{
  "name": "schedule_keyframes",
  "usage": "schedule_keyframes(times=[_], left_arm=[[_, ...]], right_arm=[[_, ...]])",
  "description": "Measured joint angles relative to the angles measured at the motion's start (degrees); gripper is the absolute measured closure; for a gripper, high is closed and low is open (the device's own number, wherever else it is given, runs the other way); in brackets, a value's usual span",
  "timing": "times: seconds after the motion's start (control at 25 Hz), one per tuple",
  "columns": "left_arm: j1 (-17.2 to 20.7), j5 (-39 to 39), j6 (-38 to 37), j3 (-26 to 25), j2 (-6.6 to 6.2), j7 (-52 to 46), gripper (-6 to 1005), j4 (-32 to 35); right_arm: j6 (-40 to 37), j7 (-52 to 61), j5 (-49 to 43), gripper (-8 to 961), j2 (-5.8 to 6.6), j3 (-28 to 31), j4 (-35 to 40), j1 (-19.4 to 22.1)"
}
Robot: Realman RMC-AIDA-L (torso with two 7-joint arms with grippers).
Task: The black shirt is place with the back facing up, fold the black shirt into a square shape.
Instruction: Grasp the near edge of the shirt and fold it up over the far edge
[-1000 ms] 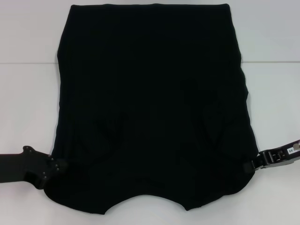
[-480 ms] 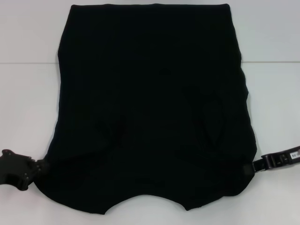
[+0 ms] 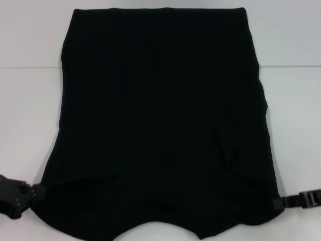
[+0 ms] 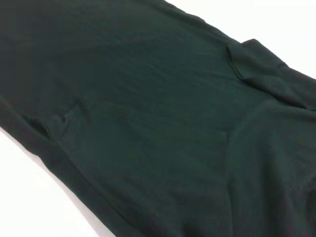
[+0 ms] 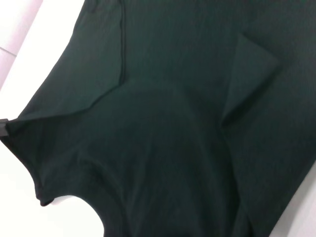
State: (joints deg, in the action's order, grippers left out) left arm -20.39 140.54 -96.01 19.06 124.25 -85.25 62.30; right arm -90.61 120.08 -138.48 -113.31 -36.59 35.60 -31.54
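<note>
The black shirt (image 3: 160, 110) lies spread flat across the white table, its plain side up, with the curved neckline at the near edge. My left gripper (image 3: 39, 191) is at the shirt's near left corner and shut on the cloth there. At the near right corner my right gripper (image 3: 277, 204) is shut on the cloth too. The cloth runs taut out to both corners. The left wrist view is filled with dark shirt (image 4: 148, 118), one sleeve flap folded in. The right wrist view shows the shirt (image 5: 163, 148) with a folded-in sleeve and the neckline curve. Neither wrist view shows its own fingers.
The white table (image 3: 30, 125) shows bare on both sides of the shirt. A seam or edge line crosses it at the far part. The shirt's far hem lies near the top of the head view.
Both grippers have moved toward me and slightly outward, drawing the shirt's near corners with them. The creases near the sleeves have flattened and the cloth has widened at the near end.
</note>
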Motion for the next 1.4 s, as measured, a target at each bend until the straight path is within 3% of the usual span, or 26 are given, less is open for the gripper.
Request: schedule_keyframes(times=[0.52,0.84,1.0,1.16,1.32,1.4], left_arm=[[3.23,0.31,-8.06,-5.40,-0.22,0.34,976,0.64],[4.05,0.10,-10.30,-6.45,-0.25,0.37,978,0.86],[1.36,-1.07,-10.23,-6.55,-0.52,-0.01,976,-0.22],[-3.67,-2.89,-8.72,-6.58,-1.13,-1.20,977,-2.11],[-10.48,-4.26,-4.97,-6.46,-2.85,-2.35,978,-5.83],[-13.96,-4.90,-1.25,-6.43,-4.30,-3.35,978,-9.09]], right_arm=[[-6.55,-9.86,-0.13,899,1.05,4.71,-0.09,7.67],[-8.21,-12.51,0.27,899,0.99,7.80,-0.08,9.41],[-8.83,-12.73,1.84,899,1.03,10.36,-0.04,7.06],[-8.68,-12.73,2.15,898,0.73,13.88,-0.03,3.45],[-6.13,-12.00,2.64,898,0.94,17.67,0.00,-0.46],[-3.00,-11.24,3.67,898,1.03,18.74,-0.16,-2.38]])
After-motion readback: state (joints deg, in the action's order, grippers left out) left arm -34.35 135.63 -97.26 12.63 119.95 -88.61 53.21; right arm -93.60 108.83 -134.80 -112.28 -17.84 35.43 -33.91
